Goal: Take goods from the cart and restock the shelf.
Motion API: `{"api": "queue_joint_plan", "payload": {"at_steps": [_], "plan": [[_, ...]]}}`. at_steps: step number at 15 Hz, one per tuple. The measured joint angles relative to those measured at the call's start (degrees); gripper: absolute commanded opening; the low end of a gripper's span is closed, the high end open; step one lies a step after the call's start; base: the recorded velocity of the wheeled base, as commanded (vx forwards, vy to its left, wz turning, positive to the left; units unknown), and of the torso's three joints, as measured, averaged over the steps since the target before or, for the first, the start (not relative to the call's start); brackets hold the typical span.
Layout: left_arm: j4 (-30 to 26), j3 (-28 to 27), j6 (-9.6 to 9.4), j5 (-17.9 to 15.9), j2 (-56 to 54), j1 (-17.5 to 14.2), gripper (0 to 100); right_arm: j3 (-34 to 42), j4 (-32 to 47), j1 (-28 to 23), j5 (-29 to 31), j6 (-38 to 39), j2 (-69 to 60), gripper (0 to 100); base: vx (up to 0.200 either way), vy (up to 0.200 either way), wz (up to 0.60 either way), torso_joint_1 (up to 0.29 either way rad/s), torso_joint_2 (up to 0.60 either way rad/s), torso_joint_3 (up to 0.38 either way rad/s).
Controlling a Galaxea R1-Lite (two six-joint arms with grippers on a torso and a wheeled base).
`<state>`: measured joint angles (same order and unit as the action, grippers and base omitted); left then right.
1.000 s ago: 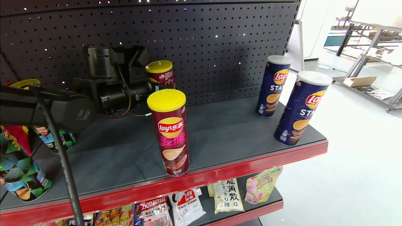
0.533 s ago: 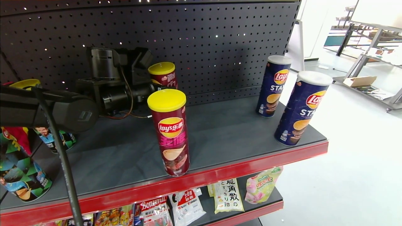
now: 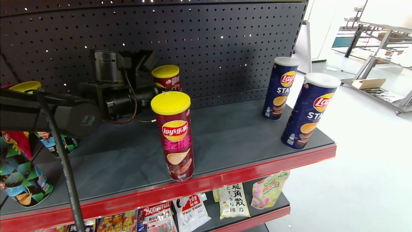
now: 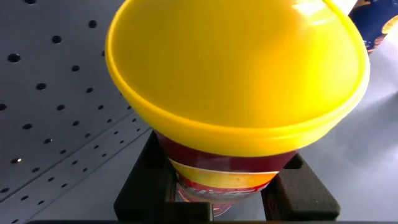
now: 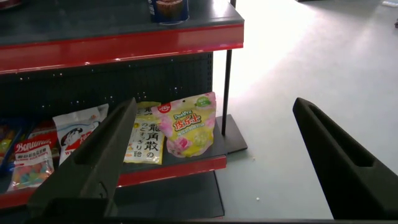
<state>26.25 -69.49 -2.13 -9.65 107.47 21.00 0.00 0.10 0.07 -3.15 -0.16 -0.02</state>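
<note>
Red chips can [image 3: 167, 77] is held at the far side of the top shelf [image 3: 231, 135], close in front of the pegboard [image 3: 209, 38] and just behind the near red can [image 3: 175, 135]; the spot is judged to be the back slot of a front-to-back row of the same product; the lower body and base are hidden by the near can, so contact with the shelf cannot be told.

Left gripper [image 3: 155, 84] is closed around the can's body below the lid, with the black fingers [image 4: 144, 186] pressed on either side; the side grip is likely used so the can stays upright and the lid stays free under the pegboard.

Held can's look: yellow plastic lid [image 4: 236, 68], dark red tube with a yellow band under the lid rim; same design as the near can; roughly upright.

Right gripper [image 5: 214, 106] is spread wide with nothing between the fingers; it is kept low, facing the lower shelf's snack bags [image 5: 189, 124], probably parked out of the way.

Two blue cans [image 3: 279, 88] [image 3: 309, 111] are stood at the right end of the shelf, well apart from the red ones.

Step is judged as placing; release not yet made.
</note>
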Motion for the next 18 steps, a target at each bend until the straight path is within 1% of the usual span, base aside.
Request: {"api": "queue_joint_plan", "payload": {"at_steps": [2,3,4,9,10,15,18], "plan": [[0.0,0.0,-0.32,0.2,0.0,0.0,0,0.0,0.0,0.0,0.0,0.0,0.0,100,0.0,0.0,0.0,0.0,0.0,0.0],[0.0,0.2,-1.37,0.5,0.0,0.0,0,0.0,0.0,0.0,0.0,0.0,0.0,100,0.0,0.0,0.0,0.0,0.0,0.0],[-0.1,0.4,-1.74,0.6,0.0,0.0,0,0.0,0.0,0.0,0.0,0.0,0.0,100,0.0,0.0,0.0,0.0,0.0,0.0],[0.1,1.5,-1.78,0.6,-0.3,-0.1,0,0.0,0.0,0.0,0.0,0.0,0.0,100,0.0,0.0,0.0,0.0,0.0,0.0],[0.1,1.5,-1.72,0.6,-0.3,-0.1,100,0.0,0.0,0.0,0.0,0.0,0.0,100,0.0,0.0,0.0,0.0,0.0,0.0],[-0.4,1.6,-1.45,0.7,-0.4,-0.1,100,0.0,0.0,0.0,0.0,0.0,0.0,100,0.0,0.0,0.0,0.0,0.0,0.0],[-0.9,3.4,-1.45,0.7,-1.6,-0.3,100,0.0,0.0,0.0,0.0,0.0,0.0,100,0.0,0.0,0.0,0.0,0.0,0.0]]}}
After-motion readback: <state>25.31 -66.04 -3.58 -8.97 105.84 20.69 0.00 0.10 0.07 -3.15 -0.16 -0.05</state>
